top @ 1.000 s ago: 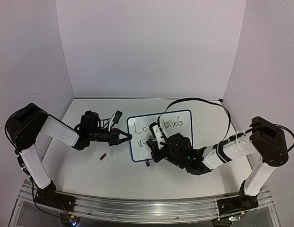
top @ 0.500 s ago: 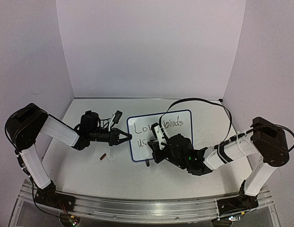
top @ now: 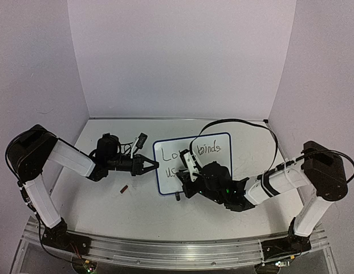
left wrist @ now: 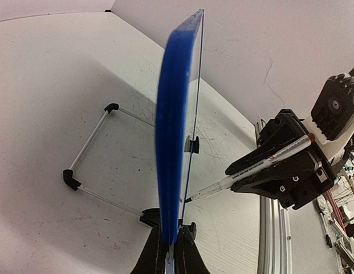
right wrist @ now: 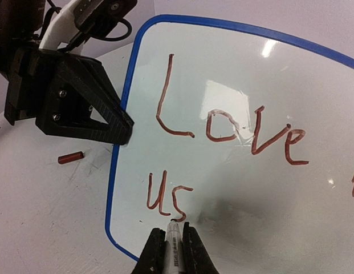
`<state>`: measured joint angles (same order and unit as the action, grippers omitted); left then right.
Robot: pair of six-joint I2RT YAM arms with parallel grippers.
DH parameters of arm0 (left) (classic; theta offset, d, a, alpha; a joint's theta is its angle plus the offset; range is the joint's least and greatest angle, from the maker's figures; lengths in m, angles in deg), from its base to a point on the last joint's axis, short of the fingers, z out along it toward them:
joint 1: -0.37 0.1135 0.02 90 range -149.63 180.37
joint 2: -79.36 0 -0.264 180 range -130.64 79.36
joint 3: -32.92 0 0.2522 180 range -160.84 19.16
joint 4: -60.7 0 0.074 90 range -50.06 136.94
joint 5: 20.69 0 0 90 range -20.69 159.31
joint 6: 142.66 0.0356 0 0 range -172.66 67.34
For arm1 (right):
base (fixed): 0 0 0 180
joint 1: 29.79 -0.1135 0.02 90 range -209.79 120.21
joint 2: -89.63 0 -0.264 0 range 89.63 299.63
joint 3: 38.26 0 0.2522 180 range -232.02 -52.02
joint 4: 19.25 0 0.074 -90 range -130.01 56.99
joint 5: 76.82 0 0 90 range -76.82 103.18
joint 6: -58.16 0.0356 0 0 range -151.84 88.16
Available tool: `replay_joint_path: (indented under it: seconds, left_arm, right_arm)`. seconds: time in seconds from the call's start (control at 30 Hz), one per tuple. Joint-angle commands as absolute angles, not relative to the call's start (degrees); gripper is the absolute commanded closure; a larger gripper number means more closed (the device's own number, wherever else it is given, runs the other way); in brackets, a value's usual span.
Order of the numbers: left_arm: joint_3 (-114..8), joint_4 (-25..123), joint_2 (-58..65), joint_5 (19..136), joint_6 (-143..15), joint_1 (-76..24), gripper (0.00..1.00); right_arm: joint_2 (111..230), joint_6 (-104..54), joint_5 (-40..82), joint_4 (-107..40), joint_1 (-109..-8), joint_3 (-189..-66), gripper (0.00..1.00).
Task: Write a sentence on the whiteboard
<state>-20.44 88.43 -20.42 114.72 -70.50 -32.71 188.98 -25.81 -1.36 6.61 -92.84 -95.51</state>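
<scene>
The small rectangular whiteboard with a dark blue rim and rounded corners (top: 219,165) stands on edge near the middle of the scuffed white table (top: 137,211), propped on a thin wire stand with black corner pieces (left wrist: 67,178). The left gripper (top: 152,166) is clamped on the board's left rim, its black fingers (left wrist: 151,257) pinching the blue edge from both sides. The right gripper (right wrist: 173,251) is closed around a white-barrelled marker pen (left wrist: 222,184), whose tip touches the board face just below the letter "s". The handwritten dark red lettering (right wrist: 222,128) reads "Love binds" on the top line and "us" on the line below, near the board's lower left corner. A small dark red cylinder (top: 123,188) lies on the table to the left of the board, apart from it
</scene>
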Motion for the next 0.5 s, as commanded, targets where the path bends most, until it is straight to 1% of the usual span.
replay_joint_path:
  seconds: [0.0,0.13,0.23,0.33,0.47]
  left_arm:
    - [-20.48,90.18,-19.24,113.79,-69.18,-32.94,1.0]
    - [-20.35,90.25,-19.27,113.74,-69.03,-32.94,1.0]
    - [-20.04,90.24,-18.78,113.57,-69.0,-32.94,1.0]
    - [-19.81,90.22,-18.32,113.18,-69.0,-32.95,1.0]
    - [-19.63,90.21,-18.04,112.8,-69.33,-32.95,1.0]
  right_arm:
    - [182.38,-27.48,2.32,9.65,-92.74,-93.81,1.0]
    - [177.8,-33.05,1.44,9.86,-92.19,-90.03,1.0]
    - [175.12,-34.36,1.36,9.52,-90.04,-88.24,1.0]
    - [175.62,-35.47,2.01,8.7,-89.62,-89.18,1.0]
    - [179.22,-35.17,4.76,9.77,-89.7,-91.04,1.0]
